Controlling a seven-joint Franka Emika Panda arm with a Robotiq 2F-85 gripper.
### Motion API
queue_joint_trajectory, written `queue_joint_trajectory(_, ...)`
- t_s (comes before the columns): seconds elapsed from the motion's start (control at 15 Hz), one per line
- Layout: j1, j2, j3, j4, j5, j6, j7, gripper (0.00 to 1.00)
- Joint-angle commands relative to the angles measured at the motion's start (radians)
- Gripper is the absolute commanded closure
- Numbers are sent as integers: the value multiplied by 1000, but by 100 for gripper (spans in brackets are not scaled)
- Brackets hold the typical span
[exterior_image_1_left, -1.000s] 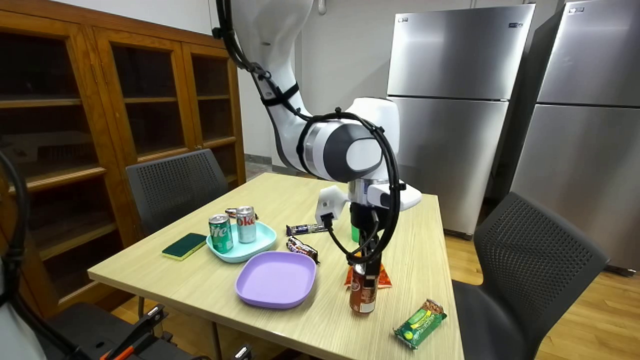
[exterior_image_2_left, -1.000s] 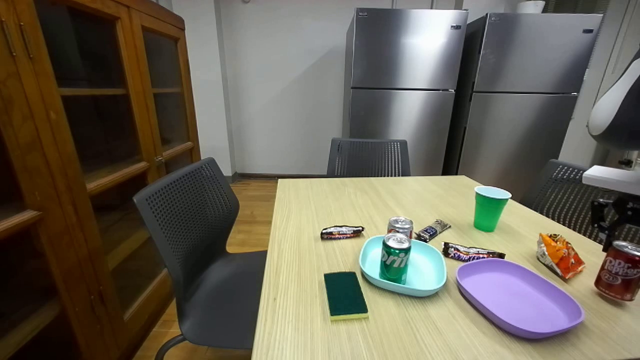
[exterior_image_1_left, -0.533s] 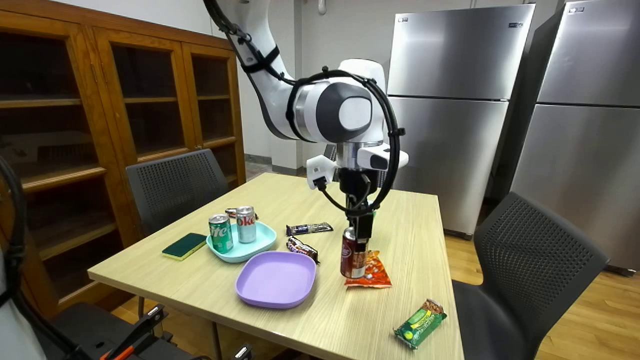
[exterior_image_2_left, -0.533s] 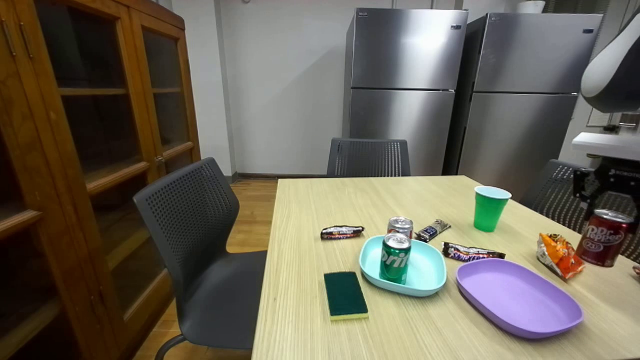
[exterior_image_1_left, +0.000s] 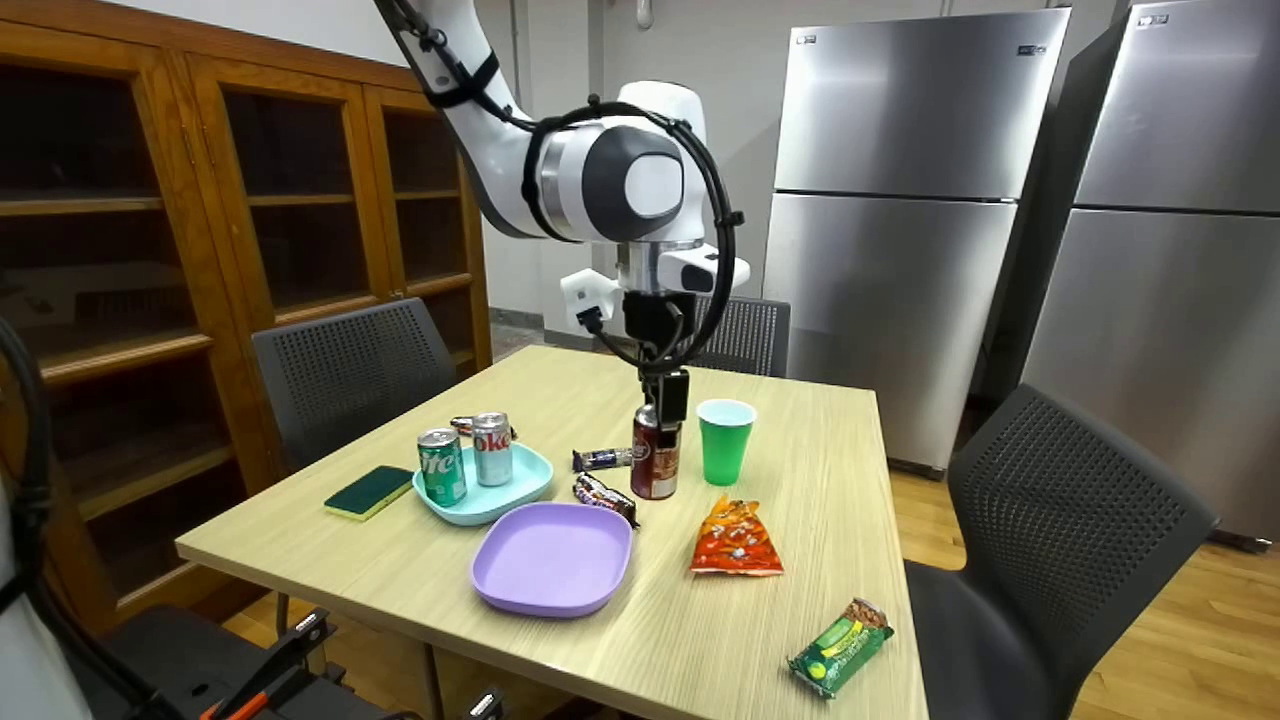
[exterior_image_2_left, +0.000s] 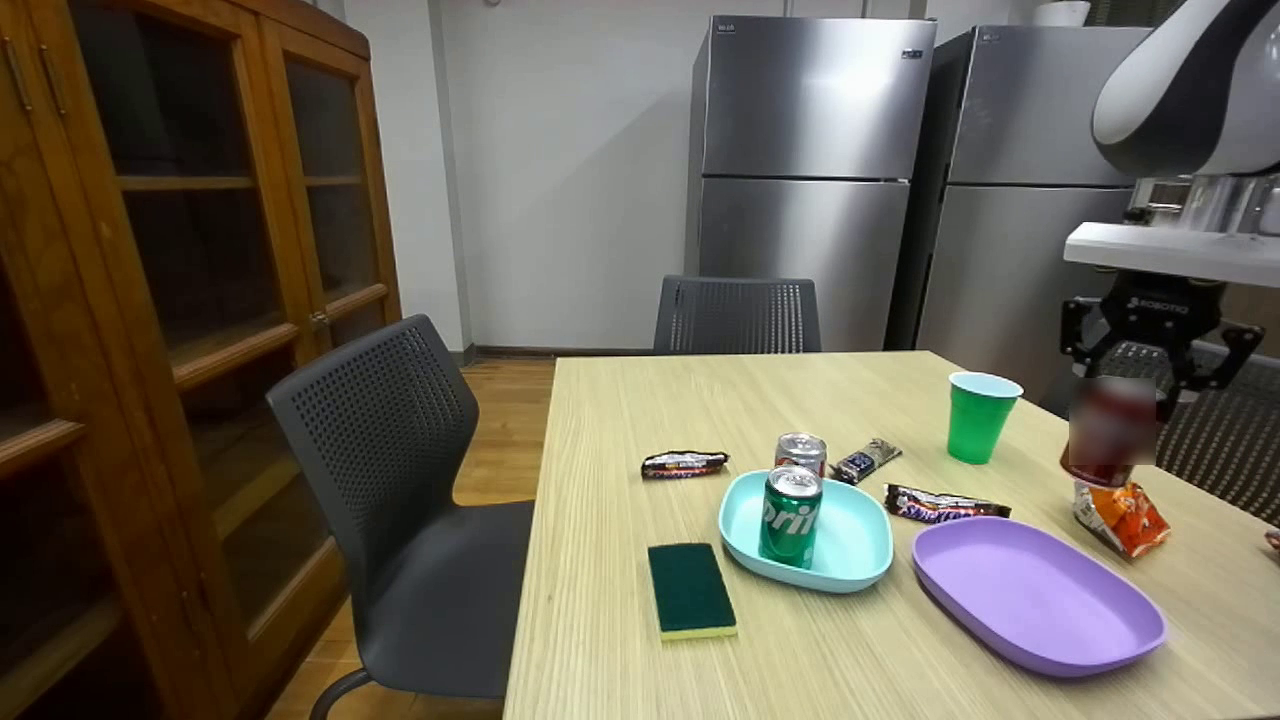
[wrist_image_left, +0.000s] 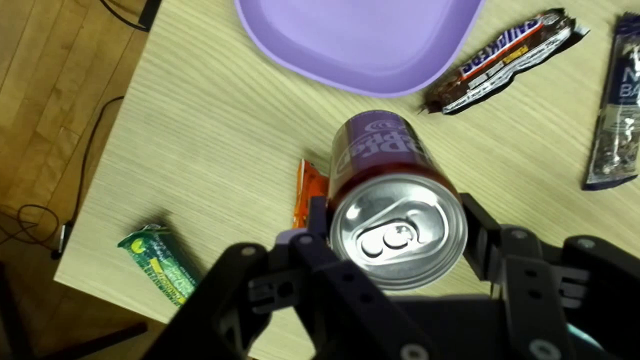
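1. In an exterior view, the Dr Pepper can (exterior_image_1_left: 654, 465) has risen since a second ago from close to the tabletop (exterior_image_1_left: 820, 480) and moved farther back, revealing more of a green cup (exterior_image_1_left: 725, 441) and an orange snack bag (exterior_image_1_left: 735, 540). The claw (exterior_image_1_left: 661, 424) grips it upright by its upper part. The tabletop carries a purple plate (exterior_image_1_left: 552, 558) and an aqua plate (exterior_image_1_left: 530, 470) holding two soda cans (exterior_image_1_left: 441, 465).
2. In an exterior view, the can, partly blurred, has come inward from the picture's right edge; held in the air, it hides the top of the orange snack bag. Gray chairs (exterior_image_2_left: 740, 315), a wooden cabinet (exterior_image_2_left: 225, 355) and two steel refrigerators (exterior_image_2_left: 815, 110) stand around.
3. In the wrist view, the claw's moderately parted fingers (wrist_image_left: 480, 235) press opposite sides of the can. Past it lie the purple plate and a Snickers bar (wrist_image_left: 500, 60); wood floor (wrist_image_left: 60, 90) shows beyond the tabletop's edge.
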Motion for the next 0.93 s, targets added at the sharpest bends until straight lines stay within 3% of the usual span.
queue_joint_trajectory(0.0, 18, -43, 55, -14, 41, -25, 29, 62)
queue_joint_trajectory(0.87, 129, 47, 193, 25, 104, 42, 94, 62)
